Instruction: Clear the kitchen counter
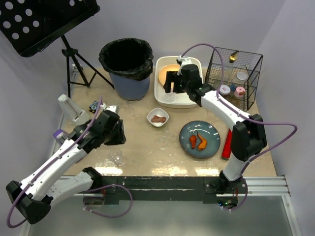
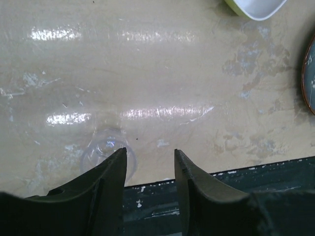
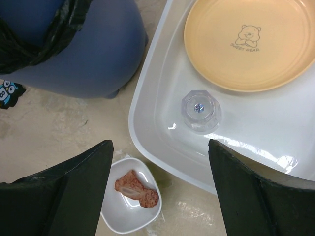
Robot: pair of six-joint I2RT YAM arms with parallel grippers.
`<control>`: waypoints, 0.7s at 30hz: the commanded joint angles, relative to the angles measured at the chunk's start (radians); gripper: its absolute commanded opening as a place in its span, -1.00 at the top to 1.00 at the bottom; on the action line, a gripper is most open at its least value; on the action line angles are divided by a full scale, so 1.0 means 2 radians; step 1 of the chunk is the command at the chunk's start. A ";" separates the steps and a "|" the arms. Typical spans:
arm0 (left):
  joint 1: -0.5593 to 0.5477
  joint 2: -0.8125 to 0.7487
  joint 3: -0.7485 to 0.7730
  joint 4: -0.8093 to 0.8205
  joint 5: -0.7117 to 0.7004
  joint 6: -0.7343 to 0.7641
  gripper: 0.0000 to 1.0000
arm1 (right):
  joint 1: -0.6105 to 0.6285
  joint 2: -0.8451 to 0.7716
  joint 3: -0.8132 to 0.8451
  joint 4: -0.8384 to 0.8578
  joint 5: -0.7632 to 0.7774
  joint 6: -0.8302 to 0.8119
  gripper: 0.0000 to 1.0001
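kitchen counter (image 1: 147, 142) | left end effector (image 2: 149, 151) parted, empty, by glass (image 2: 104, 149) | right end effector (image 3: 160, 145) likewise

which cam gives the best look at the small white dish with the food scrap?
Right wrist: the small white dish sits close, the reddish food piece in it distinct. Top external shows it whole but small on the kitchen counter. Left wrist catches only a part at the frame's top edge.

Both arms have white shells and black joints: the left arm (image 1: 55, 164) in the overhead frame's lower left, the right arm (image 1: 221, 105) at its right. Lilac cable (image 1: 199, 45) trails each. The left claw (image 2: 150, 157) has narrow, tapered black fingers, and the right claw (image 3: 160, 147) has broad matte ones.
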 commanded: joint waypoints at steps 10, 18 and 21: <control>-0.106 0.029 -0.025 -0.056 -0.034 -0.127 0.15 | -0.008 -0.045 -0.032 0.051 -0.007 -0.002 -0.67; -0.110 0.037 -0.031 -0.085 -0.086 -0.140 0.13 | -0.012 -0.046 -0.036 0.053 -0.007 -0.005 -0.67; -0.110 0.044 -0.048 -0.070 -0.080 -0.135 0.13 | -0.012 -0.046 -0.035 0.051 -0.017 -0.005 -0.67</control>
